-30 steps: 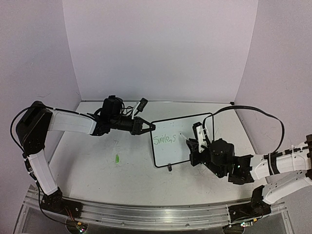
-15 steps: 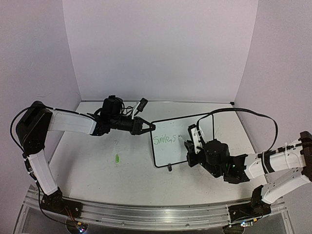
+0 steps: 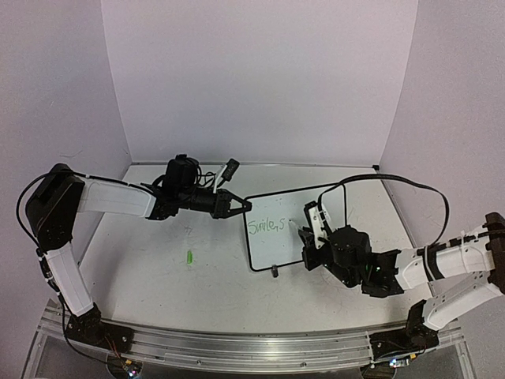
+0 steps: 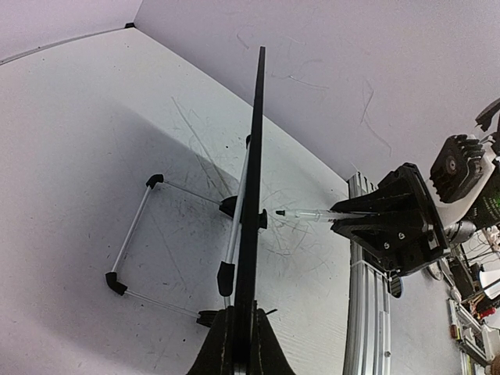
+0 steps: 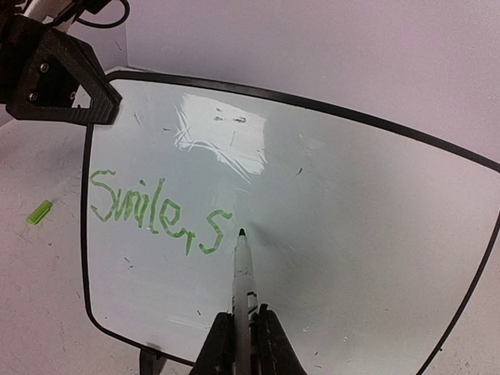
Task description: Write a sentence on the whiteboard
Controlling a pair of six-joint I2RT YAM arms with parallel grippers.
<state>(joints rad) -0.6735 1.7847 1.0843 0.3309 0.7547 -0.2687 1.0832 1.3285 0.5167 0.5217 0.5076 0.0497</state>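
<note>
the sentence (image 5: pixel 156 211) reads only "smile, s", unchanged, on the whiteboard (image 5: pixel 351 234) propped on the tabletop (image 3: pixel 158 276). our right hand (image 5: pixel 241 332), clamped on the marker (image 5: pixel 242 273), has moved in, so the tip sits just beside the "s" and we judge the next letter due. our left hand (image 4: pixel 238 344) pinches the board's edge.
</note>
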